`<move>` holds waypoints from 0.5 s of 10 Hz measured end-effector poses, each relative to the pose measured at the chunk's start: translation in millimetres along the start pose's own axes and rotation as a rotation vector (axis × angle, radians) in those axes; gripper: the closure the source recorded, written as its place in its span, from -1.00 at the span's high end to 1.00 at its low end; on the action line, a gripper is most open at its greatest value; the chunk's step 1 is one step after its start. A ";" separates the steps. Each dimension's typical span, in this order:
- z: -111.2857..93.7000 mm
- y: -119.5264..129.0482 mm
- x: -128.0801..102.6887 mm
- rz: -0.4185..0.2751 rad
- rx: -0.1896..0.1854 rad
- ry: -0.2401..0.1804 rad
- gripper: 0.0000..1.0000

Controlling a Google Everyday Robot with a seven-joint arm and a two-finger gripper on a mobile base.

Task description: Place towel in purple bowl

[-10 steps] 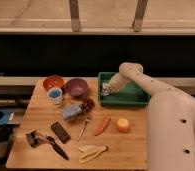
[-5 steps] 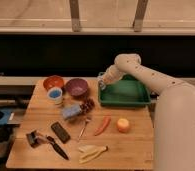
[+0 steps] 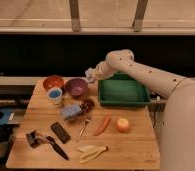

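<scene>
My gripper [image 3: 93,75] hangs at the end of the arm that reaches in from the right, just left of the green tray [image 3: 122,100]. It is shut on the towel [image 3: 89,75], a small pale wad at its tip. The purple bowl [image 3: 76,88] sits on the wooden table just below and to the left of the towel. The towel hovers above the bowl's back right rim without touching it.
An orange-red bowl [image 3: 53,81] and a white cup with a blue inside [image 3: 55,94] stand left of the purple bowl. In front lie a blue sponge [image 3: 70,111], dark berries [image 3: 87,104], a red pepper [image 3: 102,125], an orange fruit [image 3: 122,125], a banana [image 3: 91,152] and black tools [image 3: 47,141].
The gripper has risen out of the green tray and swung left with the towel. It now hangs beside the purple bowl.
</scene>
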 end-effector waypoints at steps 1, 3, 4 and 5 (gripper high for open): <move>5.5 11.4 3.9 -0.024 -0.020 0.015 -1.00; 19.9 34.9 13.3 -0.068 -0.067 0.057 -1.00; 28.4 42.7 17.0 -0.084 -0.084 0.076 -1.00; 38.8 49.6 18.6 -0.093 -0.102 0.094 -0.95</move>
